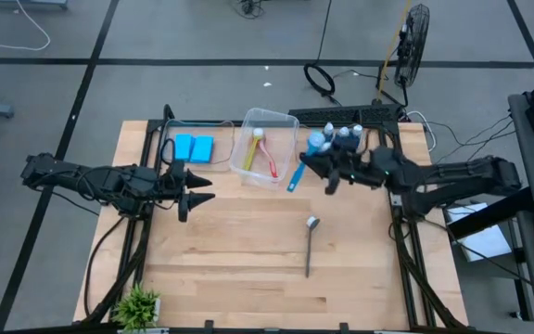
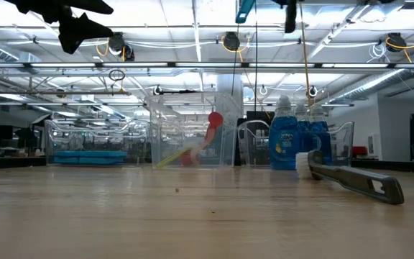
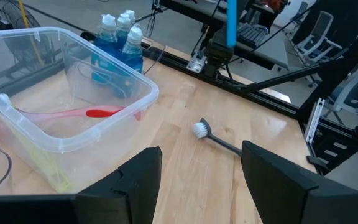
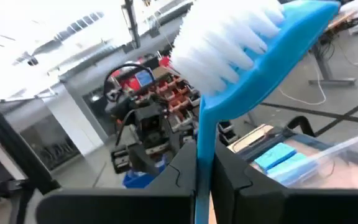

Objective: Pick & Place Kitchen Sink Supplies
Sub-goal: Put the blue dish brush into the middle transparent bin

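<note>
Right gripper [image 4: 205, 180] fingers pinch the blue brush [image 4: 253, 56] by its handle, raised above the desk [image 1: 248, 269] beside the clear bin [image 1: 269, 139]. Left gripper [image 3: 201, 186] fingers stand spread, empty, near the bin. On the desk lies a grey brush [image 1: 310, 246]. Beyond: red brush [image 3: 98, 112] in the bin, blue bottles [image 1: 336, 139], blue sponges [image 1: 193, 147].

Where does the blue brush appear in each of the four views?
High view: the blue brush sits right of the middle bin, held in the right gripper.
Low view: only its handle shows at the top edge.
Left wrist view: its handle hangs at the top.
Right wrist view: it fills the centre.
Shared landmark: the blue bottles.
</note>
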Robot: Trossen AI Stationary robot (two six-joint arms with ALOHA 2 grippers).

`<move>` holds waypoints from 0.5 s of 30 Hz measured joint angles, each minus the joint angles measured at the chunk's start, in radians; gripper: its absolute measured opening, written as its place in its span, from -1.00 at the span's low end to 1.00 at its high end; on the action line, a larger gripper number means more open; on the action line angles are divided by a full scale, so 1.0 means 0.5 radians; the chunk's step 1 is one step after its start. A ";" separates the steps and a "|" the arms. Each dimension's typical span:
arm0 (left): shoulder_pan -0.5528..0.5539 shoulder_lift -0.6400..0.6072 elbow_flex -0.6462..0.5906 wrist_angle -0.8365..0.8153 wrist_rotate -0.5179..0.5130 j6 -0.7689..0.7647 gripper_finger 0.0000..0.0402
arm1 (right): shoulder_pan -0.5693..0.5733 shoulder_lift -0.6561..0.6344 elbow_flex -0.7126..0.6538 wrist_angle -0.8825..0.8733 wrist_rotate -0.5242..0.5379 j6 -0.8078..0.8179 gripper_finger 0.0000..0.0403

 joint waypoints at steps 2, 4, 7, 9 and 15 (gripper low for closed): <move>0.000 0.000 0.000 -0.004 0.000 -0.006 0.11 | -0.077 0.057 0.113 -0.157 -0.070 0.012 -0.96; 0.000 0.000 0.000 -0.001 0.000 -0.006 0.11 | -0.154 0.132 0.235 -0.303 -0.121 0.050 -0.96; 0.000 0.000 0.000 -0.002 0.000 -0.006 0.11 | -0.261 0.248 0.392 -0.481 -0.192 0.060 -0.96; 0.000 0.000 0.000 -0.002 0.000 -0.005 0.11 | -0.318 0.339 0.474 -0.503 -0.204 0.060 -0.96; 0.000 0.000 0.000 -0.005 0.000 0.009 0.11 | -0.462 0.584 0.609 -0.515 -0.307 0.032 -0.96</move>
